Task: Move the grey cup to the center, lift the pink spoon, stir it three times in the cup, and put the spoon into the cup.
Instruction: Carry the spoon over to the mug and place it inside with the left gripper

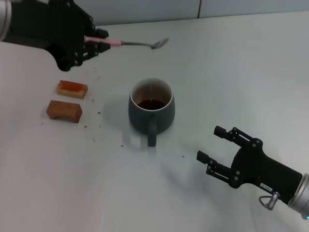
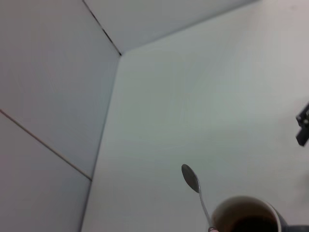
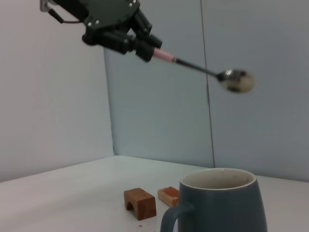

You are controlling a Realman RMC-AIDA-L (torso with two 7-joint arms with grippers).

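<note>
The grey cup stands upright in the middle of the table with its handle toward me and dark liquid inside; it also shows as the cup and the cup. My left gripper is raised at the back left, shut on the pink handle of the pink spoon. The spoon is held in the air, its metal bowl pointing right, above and behind the cup, seen as the spoon and the spoon. My right gripper hovers open at the front right, apart from the cup.
Two brown rectangular blocks lie left of the cup, also visible as blocks. Small crumbs dot the table around them. A wall runs along the table's far edge.
</note>
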